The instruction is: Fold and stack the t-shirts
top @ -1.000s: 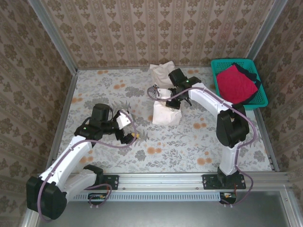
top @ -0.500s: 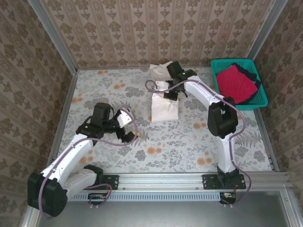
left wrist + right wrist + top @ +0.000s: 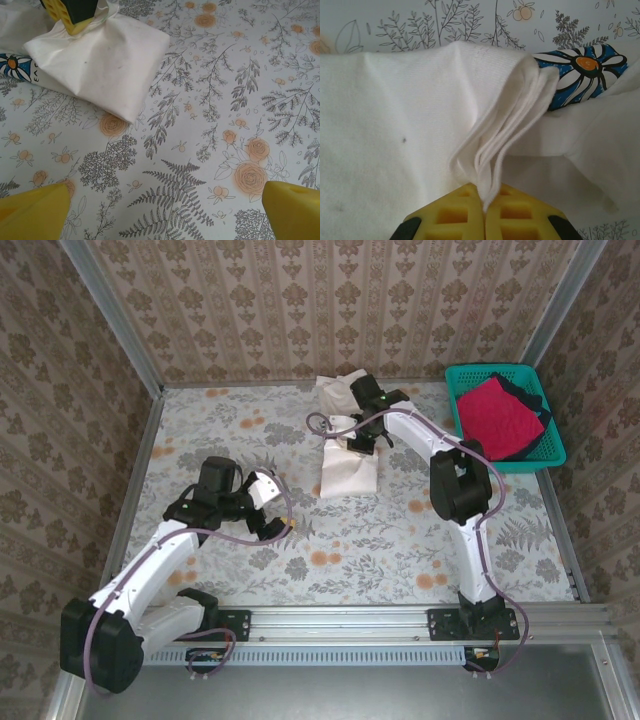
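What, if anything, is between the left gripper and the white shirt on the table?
Nothing visible. Between the open left gripper and the cream-white shirt lies bare floral table. The right gripper is shut on a bunched edge of that shirt, on its far side.

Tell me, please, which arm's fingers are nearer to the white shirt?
Right. The right fingers are shut on a bunched edge of the white shirt; the left fingers hang open over the table, apart from it, to its left.

The left claw is hanging wide open over the floral tabletop, while the right claw is pinching the folded cream-white t-shirt.
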Robot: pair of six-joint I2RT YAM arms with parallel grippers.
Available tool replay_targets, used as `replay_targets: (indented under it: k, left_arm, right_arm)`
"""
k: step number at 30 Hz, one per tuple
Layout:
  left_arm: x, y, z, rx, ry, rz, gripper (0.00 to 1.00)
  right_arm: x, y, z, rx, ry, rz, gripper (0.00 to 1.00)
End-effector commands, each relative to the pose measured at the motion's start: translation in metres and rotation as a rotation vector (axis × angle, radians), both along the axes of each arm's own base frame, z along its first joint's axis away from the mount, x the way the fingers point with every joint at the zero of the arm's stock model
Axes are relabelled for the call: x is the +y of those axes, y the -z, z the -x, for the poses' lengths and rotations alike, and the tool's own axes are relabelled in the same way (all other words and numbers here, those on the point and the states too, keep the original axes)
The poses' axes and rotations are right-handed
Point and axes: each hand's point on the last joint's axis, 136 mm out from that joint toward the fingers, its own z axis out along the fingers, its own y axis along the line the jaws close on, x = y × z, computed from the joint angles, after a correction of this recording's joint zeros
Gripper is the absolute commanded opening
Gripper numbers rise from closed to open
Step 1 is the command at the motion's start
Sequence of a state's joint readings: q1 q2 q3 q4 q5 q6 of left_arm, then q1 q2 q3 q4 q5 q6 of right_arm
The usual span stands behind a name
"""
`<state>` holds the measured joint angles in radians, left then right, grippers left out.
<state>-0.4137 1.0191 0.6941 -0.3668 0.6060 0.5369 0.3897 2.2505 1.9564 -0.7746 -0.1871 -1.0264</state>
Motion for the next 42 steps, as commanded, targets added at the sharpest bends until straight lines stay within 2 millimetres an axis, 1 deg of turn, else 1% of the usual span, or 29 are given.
replay_targets:
  k: [1, 10, 13, 16, 17, 18, 21, 22, 23, 24, 25, 28, 31, 33, 35, 38, 42]
  left_arm:
    - [-0.005, -0.006, 0.001, 0.0, 0.013, 0.025, 1.0]
    - [-0.005, -0.003, 0.002, 0.002, 0.014, 0.024, 1.0]
    - [-0.005, -0.003, 0.001, 0.003, 0.014, 0.025, 1.0]
    - [-0.006, -0.002, 0.001, 0.007, 0.014, 0.028, 1.0]
    - [-0.006, -0.002, 0.001, 0.01, 0.012, 0.032, 1.0]
    - [-0.006, -0.002, 0.001, 0.012, 0.012, 0.034, 1.0]
    - [-0.007, -0.002, -0.001, 0.013, 0.005, 0.042, 1.0]
    - [-0.007, -0.001, -0.001, 0.014, 0.002, 0.044, 1.0]
    - [-0.007, -0.001, -0.001, 0.013, 0.001, 0.049, 1.0]
    - [-0.007, 0.0, -0.001, 0.018, -0.002, 0.049, 1.0]
    - [-0.008, -0.001, -0.001, 0.015, -0.003, 0.053, 1.0]
    - [-0.008, 0.0, -0.002, 0.016, -0.007, 0.057, 1.0]
    - [-0.008, 0.0, -0.002, 0.017, -0.008, 0.058, 1.0]
    - [-0.008, 0.001, -0.002, 0.017, -0.008, 0.058, 1.0]
    - [-0.008, 0.0, -0.002, 0.015, -0.008, 0.059, 1.0]
    - [-0.008, 0.001, -0.002, 0.017, -0.008, 0.059, 1.0]
    - [-0.008, 0.002, -0.002, 0.019, -0.008, 0.057, 1.0]
  right_arm:
    - [0.003, 0.0, -0.011, -0.014, -0.009, -0.01, 0.0]
    - [0.003, 0.013, -0.005, 0.035, -0.016, -0.004, 0.0]
    - [0.003, 0.018, -0.006, 0.037, -0.013, -0.002, 0.0]
    - [0.004, 0.021, -0.011, 0.023, 0.001, 0.001, 0.05]
    - [0.003, 0.019, -0.014, 0.011, 0.012, 0.001, 0.1]
    - [0.002, 0.017, -0.018, -0.004, 0.025, 0.005, 0.2]
    - [-0.002, -0.002, -0.04, -0.128, 0.096, -0.008, 0.55]
    - [-0.003, -0.012, -0.047, -0.185, 0.119, -0.017, 0.68]
    - [-0.004, -0.024, -0.057, -0.25, 0.153, -0.035, 0.75]
    - [-0.005, -0.034, -0.062, -0.289, 0.18, -0.051, 0.77]
    - [-0.006, -0.042, -0.065, -0.318, 0.208, -0.071, 0.78]
    - [-0.005, -0.062, -0.061, -0.365, 0.244, -0.138, 0.8]
    - [-0.006, -0.064, -0.05, -0.382, 0.257, -0.181, 0.8]
    - [-0.008, -0.055, -0.042, -0.361, 0.255, -0.177, 0.81]
    - [-0.013, -0.042, -0.04, -0.351, 0.266, -0.145, 0.81]
    - [-0.024, -0.024, -0.045, -0.345, 0.285, -0.072, 0.82]
    - [-0.036, -0.013, -0.055, -0.344, 0.318, -0.036, 0.82]
